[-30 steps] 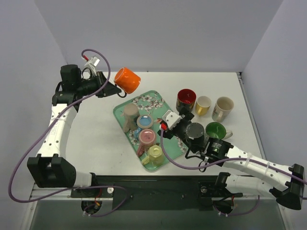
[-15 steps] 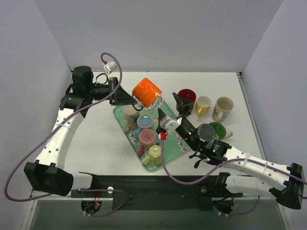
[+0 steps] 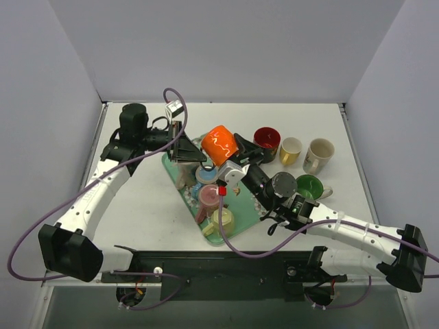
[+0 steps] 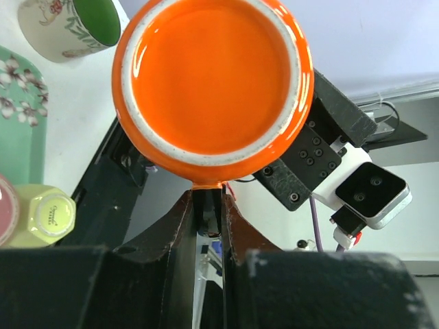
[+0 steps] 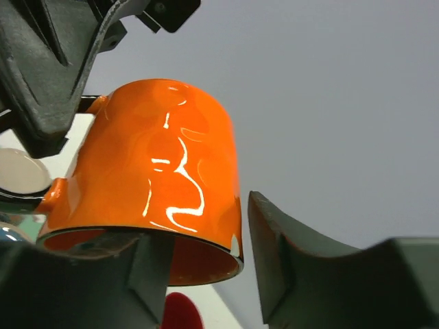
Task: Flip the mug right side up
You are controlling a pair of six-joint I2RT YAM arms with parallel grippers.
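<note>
The orange mug [image 3: 219,144] hangs in the air over the far end of the green floral tray [image 3: 169,166], tilted with its mouth down toward my right arm. My left gripper [image 3: 197,151] is shut on the mug's handle. In the left wrist view the mug's base [image 4: 212,75] faces the camera above that gripper [image 4: 207,199]. My right gripper [image 3: 237,152] straddles the rim. In the right wrist view one finger is inside the mug [image 5: 158,171] and the other finger [image 5: 274,260] stands outside the wall with a thin gap, the gripper [image 5: 206,219] open.
On the tray stand a beige mug [image 3: 184,171], a blue one [image 3: 206,175], a pink one [image 3: 209,197] and a yellow one [image 3: 221,221]. To the right on the table are red [image 3: 266,139], cream [image 3: 291,149], beige [image 3: 319,155] and green [image 3: 310,186] mugs.
My left arm swung the orange mug right, from just beyond the tray's far left corner to above the tray. My right arm rose to meet it and its fingers narrowed around the rim.
</note>
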